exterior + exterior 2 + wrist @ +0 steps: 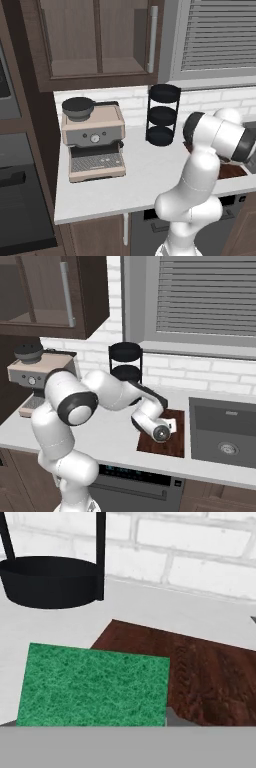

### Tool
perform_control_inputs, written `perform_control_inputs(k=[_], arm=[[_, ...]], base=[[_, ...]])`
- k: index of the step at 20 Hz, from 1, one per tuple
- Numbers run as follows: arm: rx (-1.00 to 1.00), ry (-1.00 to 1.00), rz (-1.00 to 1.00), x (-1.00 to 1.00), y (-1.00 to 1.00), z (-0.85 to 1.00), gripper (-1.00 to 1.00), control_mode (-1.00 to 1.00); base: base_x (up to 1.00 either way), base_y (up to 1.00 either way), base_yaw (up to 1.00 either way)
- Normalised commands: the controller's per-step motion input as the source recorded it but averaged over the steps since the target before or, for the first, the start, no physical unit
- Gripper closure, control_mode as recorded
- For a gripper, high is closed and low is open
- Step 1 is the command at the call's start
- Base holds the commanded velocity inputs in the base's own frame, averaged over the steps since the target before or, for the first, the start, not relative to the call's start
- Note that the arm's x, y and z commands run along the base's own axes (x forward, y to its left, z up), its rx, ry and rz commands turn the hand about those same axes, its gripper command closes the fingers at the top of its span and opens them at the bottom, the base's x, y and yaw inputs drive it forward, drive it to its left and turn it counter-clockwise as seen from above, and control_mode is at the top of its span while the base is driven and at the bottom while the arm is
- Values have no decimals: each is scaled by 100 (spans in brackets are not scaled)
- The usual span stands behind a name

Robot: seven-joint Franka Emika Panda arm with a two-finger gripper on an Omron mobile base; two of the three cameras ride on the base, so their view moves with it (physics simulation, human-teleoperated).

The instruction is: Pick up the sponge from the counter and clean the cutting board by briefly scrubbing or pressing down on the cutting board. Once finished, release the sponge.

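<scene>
The green-topped sponge (92,684) looms large at the bottom of the hand view, right at my fingers, its far right corner over the near left edge of the dark reddish-brown cutting board (210,672). My gripper (172,426) is shut on the sponge, low over the cutting board (157,445), which lies on the white counter (112,433) just left of the sink. From the left base camera the arm covers most of the board (234,171).
A black three-tier round rack (162,115) stands behind the board by the brick wall; its bottom tray (50,579) is close ahead on the left. A coffee machine (94,140) sits at the counter's left end. A sink (225,431) lies to the right.
</scene>
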Motion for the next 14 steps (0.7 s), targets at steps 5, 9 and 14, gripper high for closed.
perform_control_inputs(k=[5,9,14], arm=[[0,0,0,-73,-34,-1,100,-100],[0,-1,0,-66,-29,-5,100,-100],[0,0,0,-31,-29,-4,100,-100]], base=[[0,0,0],[0,0,0],[0,0,0]])
